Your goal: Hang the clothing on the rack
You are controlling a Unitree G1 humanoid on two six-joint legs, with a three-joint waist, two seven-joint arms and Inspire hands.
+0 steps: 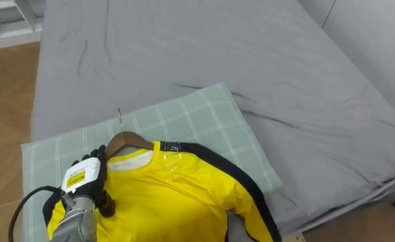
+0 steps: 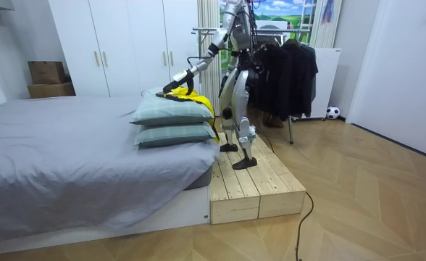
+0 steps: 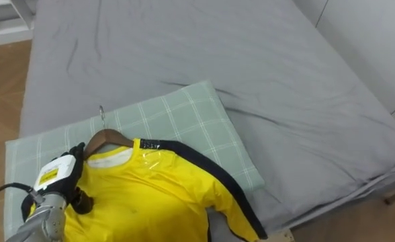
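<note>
Left eye view looks down on a yellow shirt (image 1: 177, 195) with black trim, lying flat on a pale green checked pillow (image 1: 184, 117) at the edge of a grey bed (image 1: 251, 54). The shirt is on a wooden hanger (image 1: 127, 140). The hanger's brown neck shows above the collar, and its thin metal hook lies on the pillow, pointing toward the middle of the bed. The left hand (image 1: 83, 185) comes in from the lower left and rests on the shirt's shoulder at the hanger's end, with its fingers (image 1: 95, 160) pointing toward the hanger. The back of the hand faces the camera, and the fingers are not closed on the hanger or the cloth but merely lie on them. In the room view, the robot stands on a low wooden platform (image 2: 253, 185) beside the bed, leaning with its left arm stretched toward the room view's left. The hand sits on the shirt, which lies on the upper of two stacked pillows. Behind the robot stands a rack (image 2: 285, 69) hung with dark clothes. White wardrobes (image 2: 126, 43) line the far wall.
</note>
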